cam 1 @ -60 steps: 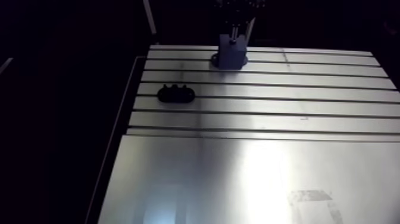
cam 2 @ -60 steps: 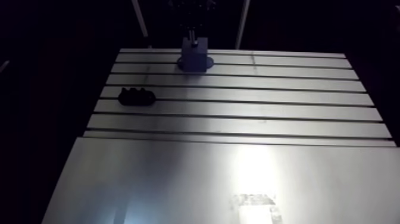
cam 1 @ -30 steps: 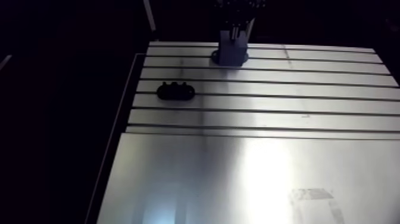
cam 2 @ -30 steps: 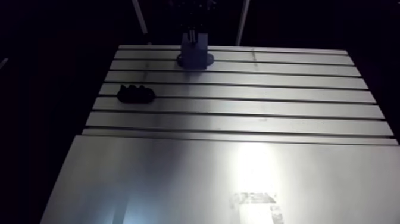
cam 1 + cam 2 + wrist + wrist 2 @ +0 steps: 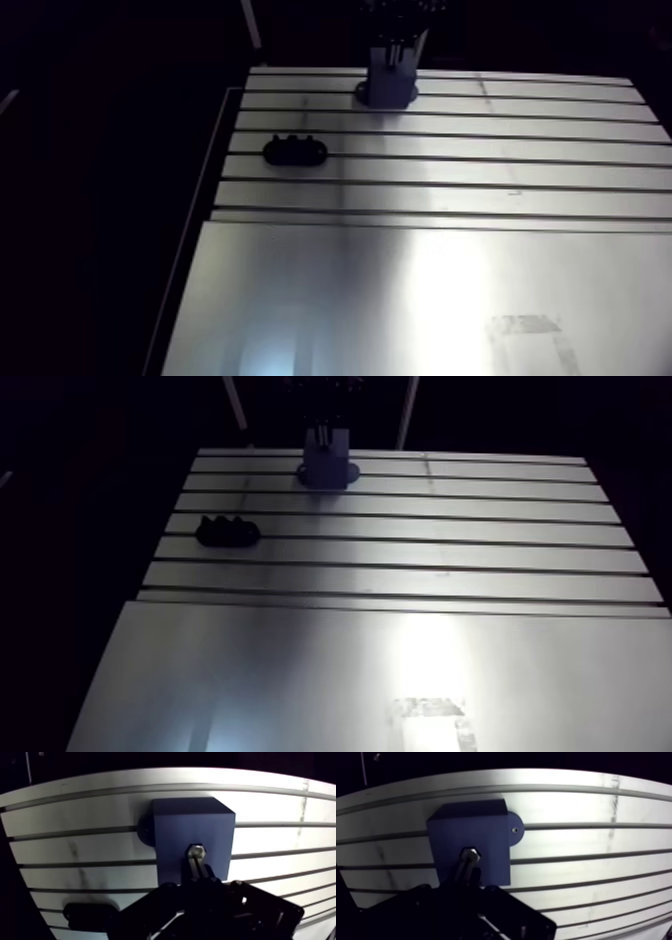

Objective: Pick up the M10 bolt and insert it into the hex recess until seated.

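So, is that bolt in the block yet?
Not seated, apparently: the bolt shows its whole hex head over the blue block, shank in the end effector. Touching: cannot tell.

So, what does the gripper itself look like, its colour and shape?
In the wrist view the gripper is black all over: a broad, angular body with jointed link bars, narrowing to two slim dark fingers. No markings are readable. In the arm view it is only a small dark shape at the top edge.
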Robot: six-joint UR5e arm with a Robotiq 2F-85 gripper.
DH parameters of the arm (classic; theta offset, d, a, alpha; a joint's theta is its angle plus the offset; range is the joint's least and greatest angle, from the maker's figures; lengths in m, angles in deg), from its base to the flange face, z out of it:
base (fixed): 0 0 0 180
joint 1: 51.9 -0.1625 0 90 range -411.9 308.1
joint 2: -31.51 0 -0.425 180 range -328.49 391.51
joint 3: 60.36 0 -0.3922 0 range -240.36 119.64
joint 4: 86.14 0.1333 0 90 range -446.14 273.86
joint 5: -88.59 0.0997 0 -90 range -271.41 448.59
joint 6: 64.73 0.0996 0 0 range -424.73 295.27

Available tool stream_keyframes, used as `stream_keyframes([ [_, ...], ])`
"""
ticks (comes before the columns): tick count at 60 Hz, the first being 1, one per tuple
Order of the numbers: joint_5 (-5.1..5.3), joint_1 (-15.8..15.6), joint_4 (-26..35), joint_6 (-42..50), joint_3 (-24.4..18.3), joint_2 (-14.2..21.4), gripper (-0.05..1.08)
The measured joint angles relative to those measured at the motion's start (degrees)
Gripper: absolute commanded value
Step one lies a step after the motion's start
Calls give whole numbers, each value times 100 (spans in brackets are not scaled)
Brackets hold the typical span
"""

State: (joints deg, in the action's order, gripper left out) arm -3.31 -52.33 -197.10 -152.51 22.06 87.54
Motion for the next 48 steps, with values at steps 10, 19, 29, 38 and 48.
stream_keyframes([
  [10,0,0,0,-5,-1,-5,108],
  [19,0,-1,-1,-6,0,-16,108],
  [29,0,-1,0,-6,-4,-35,108],
  [38,1,-1,0,-7,-11,-45,108],
  [48,1,-1,0,-8,-23,-50,108],
])
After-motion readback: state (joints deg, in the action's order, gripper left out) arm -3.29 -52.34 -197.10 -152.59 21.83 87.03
